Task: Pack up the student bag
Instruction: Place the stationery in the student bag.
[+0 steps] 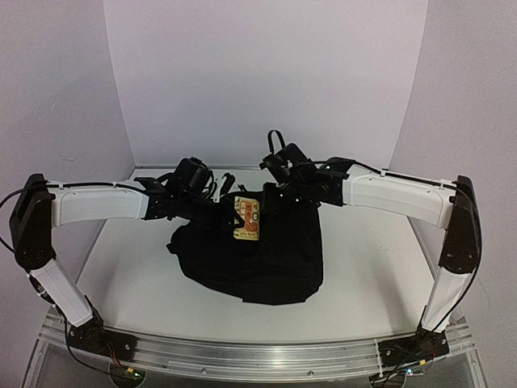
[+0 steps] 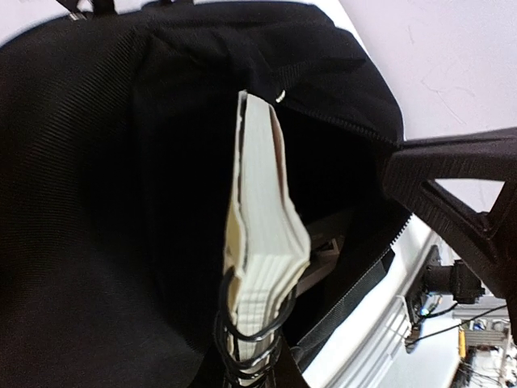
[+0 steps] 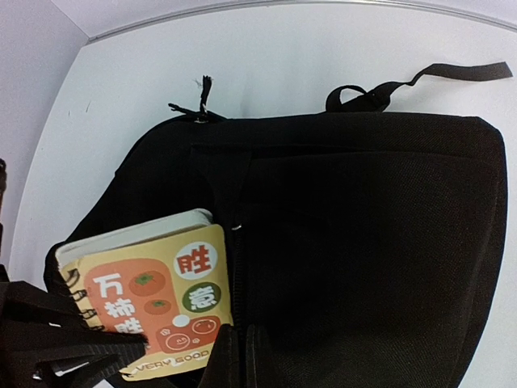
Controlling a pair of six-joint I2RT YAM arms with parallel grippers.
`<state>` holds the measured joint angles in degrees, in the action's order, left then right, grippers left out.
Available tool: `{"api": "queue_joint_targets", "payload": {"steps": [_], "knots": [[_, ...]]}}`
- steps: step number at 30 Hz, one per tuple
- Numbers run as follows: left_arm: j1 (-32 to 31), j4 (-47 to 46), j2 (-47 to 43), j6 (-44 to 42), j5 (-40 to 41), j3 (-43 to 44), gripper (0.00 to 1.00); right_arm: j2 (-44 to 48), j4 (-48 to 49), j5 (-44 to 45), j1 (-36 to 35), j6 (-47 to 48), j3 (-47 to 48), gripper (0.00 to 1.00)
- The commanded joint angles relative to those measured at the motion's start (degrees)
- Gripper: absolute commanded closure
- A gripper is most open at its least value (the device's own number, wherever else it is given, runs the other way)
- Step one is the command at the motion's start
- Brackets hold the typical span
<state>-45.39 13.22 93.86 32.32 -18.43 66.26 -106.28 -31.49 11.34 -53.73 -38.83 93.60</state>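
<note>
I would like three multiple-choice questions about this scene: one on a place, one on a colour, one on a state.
1. Where is the thick spiral notebook?
A. lying flat beside the bag
B. in the open mouth of the large black fabric backpack
C. under the backpack

2. What colour is the notebook's cover?
A. blue
B. green
C. orange and yellow

3. How is the right gripper?
A. shut
B. wide open
C. out of view

Answers: B, the left wrist view shows its pages against the dark inside; C, the right wrist view shows the cover; A, its fingers meet at the backpack's edge.
</note>
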Motion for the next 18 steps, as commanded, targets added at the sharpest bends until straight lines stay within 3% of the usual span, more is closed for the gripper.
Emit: {"api": "queue_joint_targets", "payload": {"steps": [1, 7, 14, 18], "knots": [[-1.3, -3.7, 2.7, 3.0, -8.2, 1.0, 1.00, 3.5, 1.9, -1.0, 0.0, -0.3, 2.2, 1.00], [-1.9, -10.2, 7.8, 5.6, -13.6, 3.4, 1.00, 3.2, 3.8, -4.2, 0.0, -0.3, 1.2, 1.00], [-3.7, -12.9, 14.3, 6.3, -14.2, 9.5, 1.00, 3.4, 4.5, -4.1, 0.0, -0.7, 0.6, 1.00], [-3.7, -11.6, 13.4, 6.1, -9.1, 8.9, 0.85, 3.8, 4.5, -2.7, -0.1, -1.3, -0.3, 1.00]]}}
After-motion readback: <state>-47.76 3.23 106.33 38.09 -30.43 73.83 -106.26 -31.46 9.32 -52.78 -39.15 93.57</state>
